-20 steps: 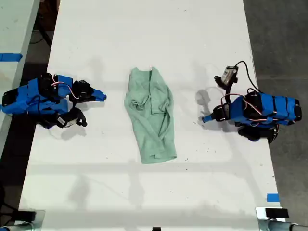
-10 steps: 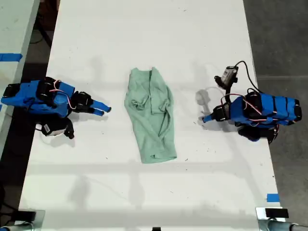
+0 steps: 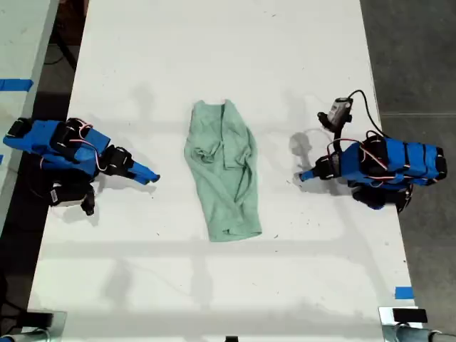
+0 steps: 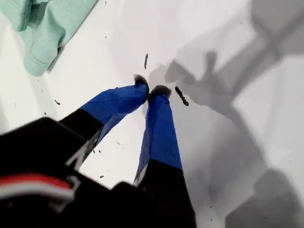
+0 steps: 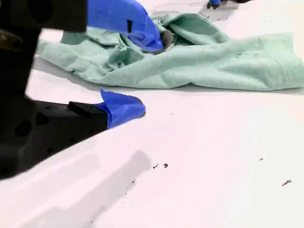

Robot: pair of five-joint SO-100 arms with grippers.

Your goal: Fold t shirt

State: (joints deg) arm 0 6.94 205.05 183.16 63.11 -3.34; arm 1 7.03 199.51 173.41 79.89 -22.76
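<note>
- My first gripper (image 4: 151,89), with 2 blue-taped fingers, is fully closed: the dark fingertips meet and hold nothing. It points down at the white tabletop (image 3: 228,57), close above it; contact cannot be told.
- In the exterior view, my first gripper (image 3: 305,175) sits on that view's right, well apart from the garment.
- My second gripper (image 5: 151,73) stands partly open, with nothing between the 2 blue-taped fingers.
- In the exterior view, my second gripper (image 3: 146,174) is on that view's left, angled down toward the table, near the garment but apart from it.
- Count: 2 blue arms, 1 garment.
- The small pale mint-green wrinkled cloth t shirt (image 3: 224,171) lies flat in a long narrow shape at the table's middle, between the 2 grippers. Its bunched folds are at the end toward the exterior view's top.
- The first wrist view shows only 1 end of the t shirt (image 4: 42,28); the second wrist view shows it (image 5: 213,61) lengthwise.
- Bare tabletop surrounds the t shirt on all sides, widest toward the exterior view's top and bottom.
</note>
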